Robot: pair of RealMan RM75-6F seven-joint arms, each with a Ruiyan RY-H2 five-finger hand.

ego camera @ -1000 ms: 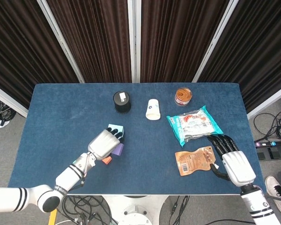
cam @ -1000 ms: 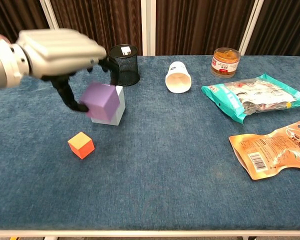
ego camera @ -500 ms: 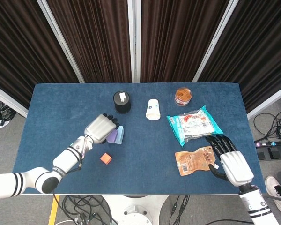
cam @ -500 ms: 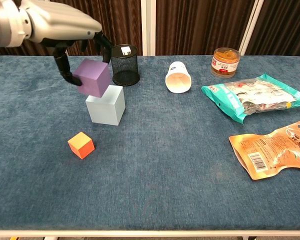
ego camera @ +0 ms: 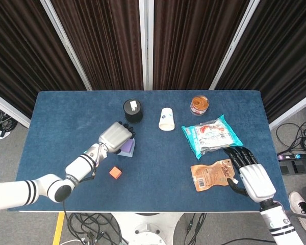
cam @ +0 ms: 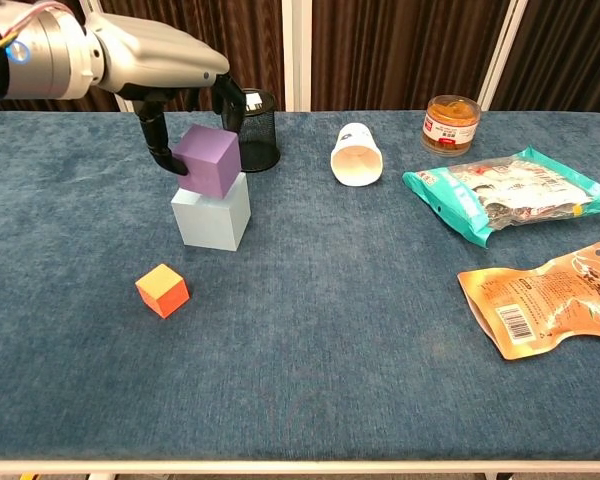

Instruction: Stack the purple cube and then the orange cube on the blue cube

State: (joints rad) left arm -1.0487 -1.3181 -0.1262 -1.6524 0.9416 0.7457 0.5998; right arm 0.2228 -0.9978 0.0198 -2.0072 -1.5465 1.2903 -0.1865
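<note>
Moved further over the blue cube (cam: 211,213) since half a second back, with the purple cube (cam: 209,160) now sitting lower and touching the blue cube's top, tilted and overhanging a little. Fingers (cam: 158,145) of the left hand (cam: 140,62) wrapped around the purple cube, dark tips pressed on its near-left and far sides, so held fast between thumb and opposing fingers. Directly beneath that grip, blue cube resting on the surface (cam: 310,330). Just behind the fingers, black mesh cup (cam: 255,132) standing upright. Nearer the camera and slightly to the left of the grip, orange cube (cam: 162,290) lying alone on the surface, apart from the stack. Well off to the right of the fingers, white paper cup (cam: 357,154) tipped on its side, mouth toward the camera. Beyond it, small orange-lidded jar (cam: 451,124), then teal snack bag (cam: 505,194), then orange packet (cam: 546,299) toward the near edge. Right hand (ego camera: 251,172) seen only from the head view, fingers spread and holding nothing, hovering just beside the orange packet's edge at the surface's corner.
</note>
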